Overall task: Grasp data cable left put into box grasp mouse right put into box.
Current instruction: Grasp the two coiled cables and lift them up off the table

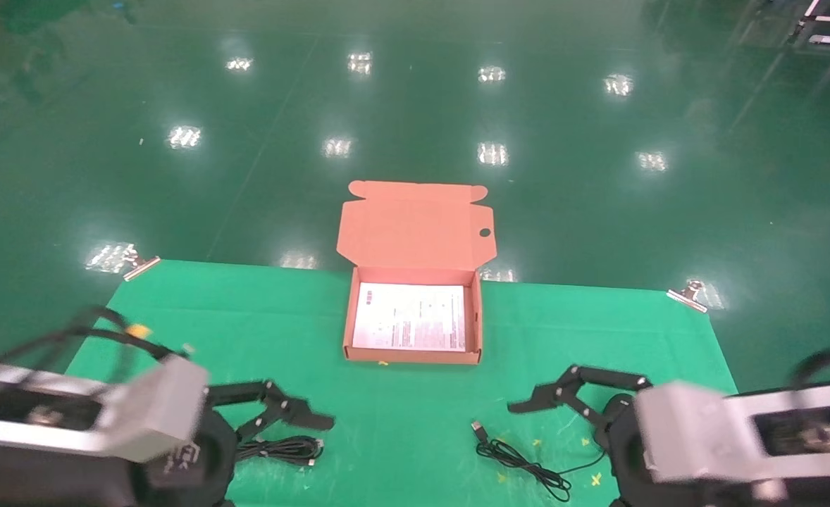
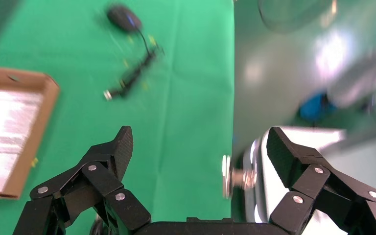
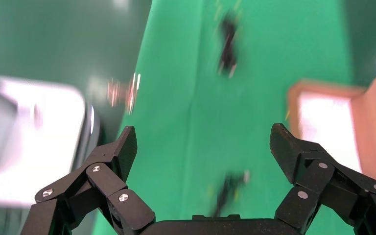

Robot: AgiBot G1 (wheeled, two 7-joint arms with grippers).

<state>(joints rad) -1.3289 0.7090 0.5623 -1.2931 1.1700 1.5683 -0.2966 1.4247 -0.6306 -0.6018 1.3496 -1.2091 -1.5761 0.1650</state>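
Both grippers, left (image 1: 295, 412) and right (image 1: 549, 398), hover with jaws spread wide and empty. Data cable (image 1: 285, 449) lies just beneath the left; the mouse's cord (image 1: 521, 461) lies beneath the right; box (image 1: 350, 324) open between them.

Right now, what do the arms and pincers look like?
Both arms end in pale grey boxy wrist housings on black bodies, with black cables looped behind. Left pincer and right pincer are black linkage fingers with small silver rivets and flat tapered tips. No legible markings.
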